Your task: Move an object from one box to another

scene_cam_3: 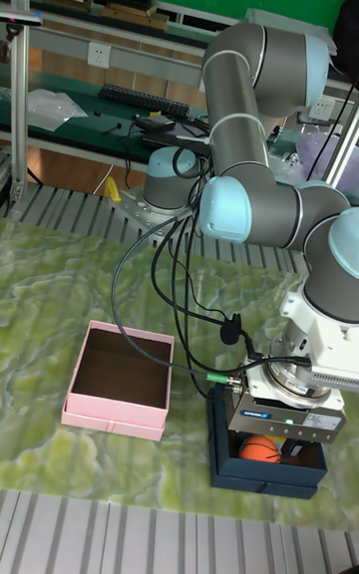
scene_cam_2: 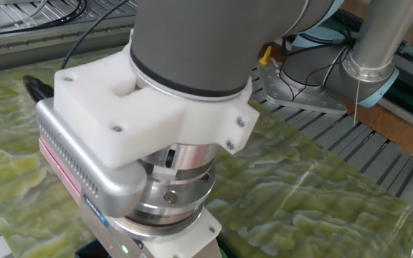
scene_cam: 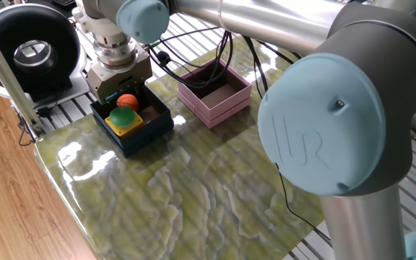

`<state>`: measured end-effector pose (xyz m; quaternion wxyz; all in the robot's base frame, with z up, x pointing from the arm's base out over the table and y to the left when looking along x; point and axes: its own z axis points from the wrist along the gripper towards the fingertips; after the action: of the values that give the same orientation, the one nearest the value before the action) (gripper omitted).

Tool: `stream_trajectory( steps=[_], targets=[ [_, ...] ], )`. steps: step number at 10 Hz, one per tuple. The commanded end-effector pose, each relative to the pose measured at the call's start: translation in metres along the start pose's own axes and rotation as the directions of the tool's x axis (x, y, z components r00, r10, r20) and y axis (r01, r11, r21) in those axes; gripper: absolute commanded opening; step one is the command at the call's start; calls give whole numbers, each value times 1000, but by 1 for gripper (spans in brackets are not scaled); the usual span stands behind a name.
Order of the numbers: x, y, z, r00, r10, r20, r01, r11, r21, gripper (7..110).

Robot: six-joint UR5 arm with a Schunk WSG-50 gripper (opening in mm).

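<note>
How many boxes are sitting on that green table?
2: a navy-blue box under the robot's tool, holding an orange ball and a green-and-yellow object, and an empty pink box beside it. None seems hidden.

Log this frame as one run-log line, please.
gripper: over far end of square navy-blue box, fingers hidden | orange ball, green-topped yellow block: in navy box | square pale pink box: empty | transfer: not done

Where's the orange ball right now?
The orange ball sits inside the navy box, at its far end beside a green-topped yellow object, directly under the claw. The empty pink box stands beside the navy box.
</note>
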<state>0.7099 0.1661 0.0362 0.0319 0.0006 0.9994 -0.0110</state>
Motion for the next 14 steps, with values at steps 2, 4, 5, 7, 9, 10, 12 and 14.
stream_trajectory(
  steps=[2, 4, 5, 7, 9, 10, 12, 14],
  targets=[
    [-2, 1, 6, 1000, 3, 3, -2, 1000, -17, 66],
    [-3, 0, 7, 1000, 1, 5, -1, 1000, -17, 66],
    [-3, 0, 8, 1000, -1, 5, 1, 1000, -17, 66],
    [-3, 0, 8, 1000, -1, 5, 1, 1000, -15, 66],
    [-3, 1, 9, 1000, 6, 3, -6, 1000, -18, 66],
    [-2, 2, 9, 1000, 15, 1, -15, 1000, -23, 66],
    [-1, 0, 9, 1000, 25, -5, -25, 1000, -15, 44],
    [1, 0, 9, 999, 31, -8, -31, 999, -14, 44]
  ],
)
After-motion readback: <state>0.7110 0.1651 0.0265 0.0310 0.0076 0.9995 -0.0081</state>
